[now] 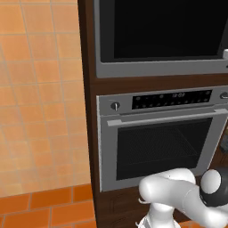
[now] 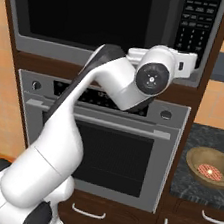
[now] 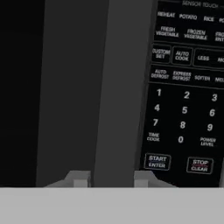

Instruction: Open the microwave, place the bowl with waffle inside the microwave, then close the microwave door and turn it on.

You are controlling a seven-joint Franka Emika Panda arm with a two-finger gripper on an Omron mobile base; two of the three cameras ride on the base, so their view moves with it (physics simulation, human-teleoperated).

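Your arm (image 2: 76,129) reaches up to the microwave (image 2: 97,16), its hand at the keypad's (image 2: 196,20) lower edge; right of the oven (image 2: 104,148), the bowl (image 2: 211,168) rests on the counter (image 2: 186,187).

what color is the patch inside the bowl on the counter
Reddish-orange with pale speckles, set in the tan-brown bowl. It shows best in the right base view.

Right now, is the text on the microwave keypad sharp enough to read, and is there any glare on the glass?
In the hand view the keypad labels are soft but legible; in the right base view the keypad is too small to read. In the left base view the microwave door glass is flat black, without glare.
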